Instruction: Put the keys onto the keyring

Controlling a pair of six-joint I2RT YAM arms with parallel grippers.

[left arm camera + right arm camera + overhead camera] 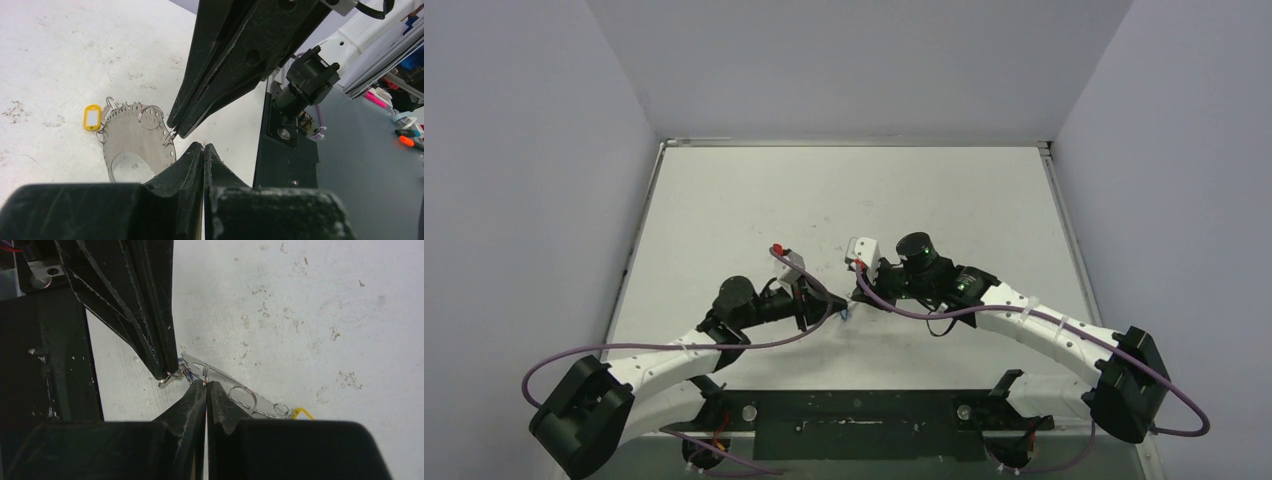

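Bending inward from the near edge, left arm point(664, 362) and right arm point(1044, 335) hold their jaws almost tip to tip well above the counter point(844, 190), with a small blue bit point(844, 313) between them. From the left wrist, left jaws are pressed shut. The keyring point(132, 145), a flat silvery plate with holes along its rim, lies just beyond their tips, stretching away leftward to a yellow tag point(92, 117). From the right wrist, right jaws pinch a small loop on its rim.
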